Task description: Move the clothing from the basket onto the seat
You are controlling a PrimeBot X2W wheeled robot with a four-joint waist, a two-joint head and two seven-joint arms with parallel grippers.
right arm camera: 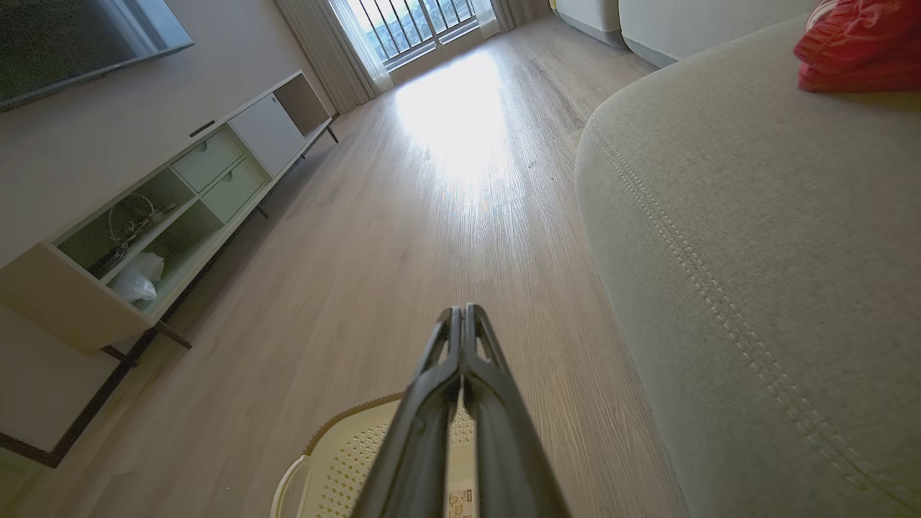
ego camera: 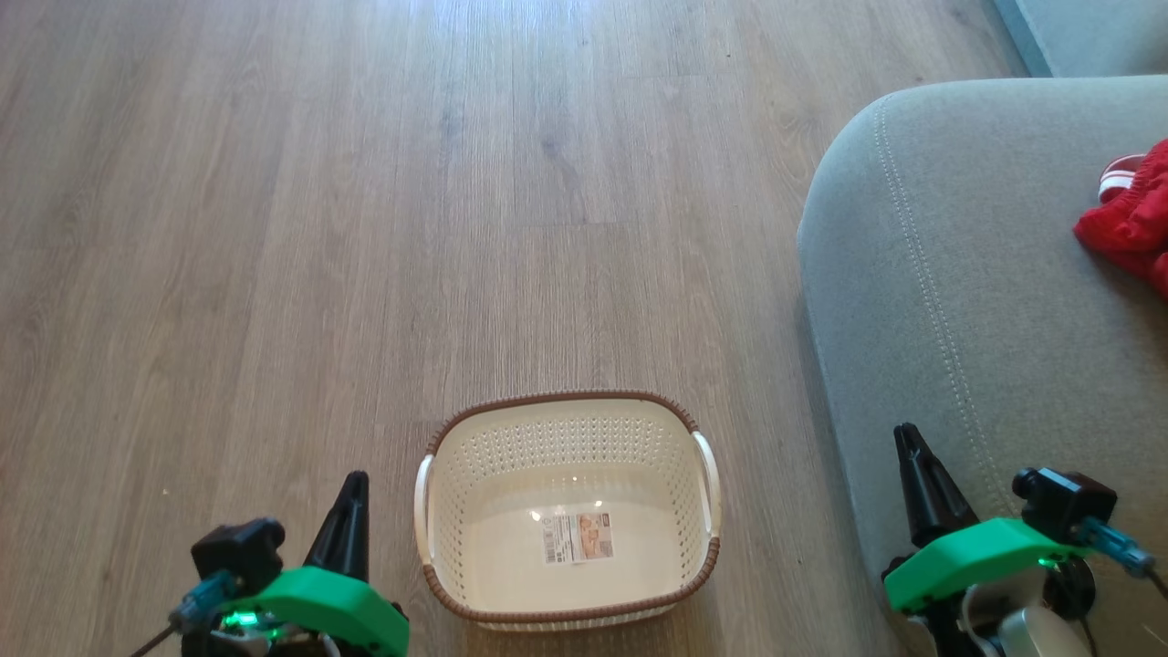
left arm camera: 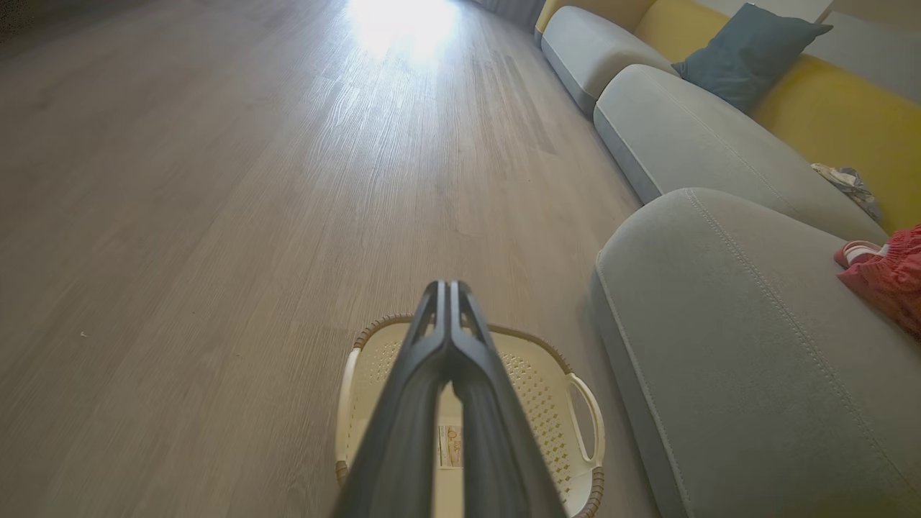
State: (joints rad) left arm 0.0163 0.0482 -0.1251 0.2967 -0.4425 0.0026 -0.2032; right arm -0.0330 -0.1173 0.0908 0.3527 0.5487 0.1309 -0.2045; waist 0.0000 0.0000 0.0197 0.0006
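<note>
The cream basket (ego camera: 456, 511) with a brown rim stands on the wood floor, holding just a paper label (ego camera: 575, 537). Red clothing (ego camera: 1131, 224) lies bunched on the grey-green seat (ego camera: 958, 274) at the right; it also appears as clothing (left arm camera: 888, 277) in the left wrist view and clothing (right arm camera: 856, 43) in the right wrist view. My left gripper (ego camera: 351, 484) is shut, left of the basket and holding nothing. My right gripper (ego camera: 908, 438) is shut over the seat's front edge, empty. Both wrist views look over the basket (left arm camera: 547, 403), basket (right arm camera: 345, 460) past closed fingertips.
A row of further grey sofa cushions (left arm camera: 691, 137) with yellow backs and a dark blue pillow (left arm camera: 748, 54) runs along the right. A low TV cabinet (right arm camera: 158, 208) stands against the left wall, and a sunlit window (right arm camera: 417, 25) is beyond. Bare wood floor (ego camera: 365, 228) stretches ahead.
</note>
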